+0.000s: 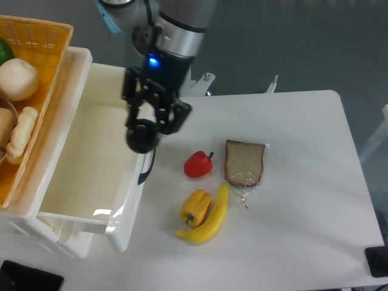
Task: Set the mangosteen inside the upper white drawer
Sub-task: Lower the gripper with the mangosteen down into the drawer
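My gripper (144, 134) is shut on the mangosteen (142, 137), a small round near-black fruit held between the two dark fingers. It hangs above the front right edge of the upper white drawer (79, 176), just over the dark curved handle (147, 165). The drawer is pulled out and its deep glossy inside shows nothing in it. The arm comes down from the top of the view and covers part of the drawer's right wall.
A red pepper (198, 164), a wrapped slice of bread (245, 163), a yellow pepper (195, 207) and a banana (209, 217) lie on the table to the right of the drawer. A yellow wicker basket (36, 36) with food stands at the far left.
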`<action>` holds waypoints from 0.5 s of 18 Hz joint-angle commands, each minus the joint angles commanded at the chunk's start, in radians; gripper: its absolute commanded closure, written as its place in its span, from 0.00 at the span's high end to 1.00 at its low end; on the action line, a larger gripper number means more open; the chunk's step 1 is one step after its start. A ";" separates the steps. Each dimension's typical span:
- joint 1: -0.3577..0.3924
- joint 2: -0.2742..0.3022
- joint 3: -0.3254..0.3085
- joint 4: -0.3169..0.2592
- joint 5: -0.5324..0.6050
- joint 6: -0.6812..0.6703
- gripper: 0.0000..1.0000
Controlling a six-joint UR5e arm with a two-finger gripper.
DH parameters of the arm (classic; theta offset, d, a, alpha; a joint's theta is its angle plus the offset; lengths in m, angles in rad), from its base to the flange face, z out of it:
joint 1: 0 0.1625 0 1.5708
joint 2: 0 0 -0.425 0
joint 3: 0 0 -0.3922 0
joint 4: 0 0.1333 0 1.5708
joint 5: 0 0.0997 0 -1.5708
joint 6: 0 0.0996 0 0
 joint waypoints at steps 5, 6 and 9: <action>-0.031 0.001 -0.047 -0.005 0.008 0.011 0.19; -0.034 0.003 -0.052 -0.006 0.008 0.012 0.19; -0.063 -0.008 -0.058 -0.005 0.011 0.011 0.23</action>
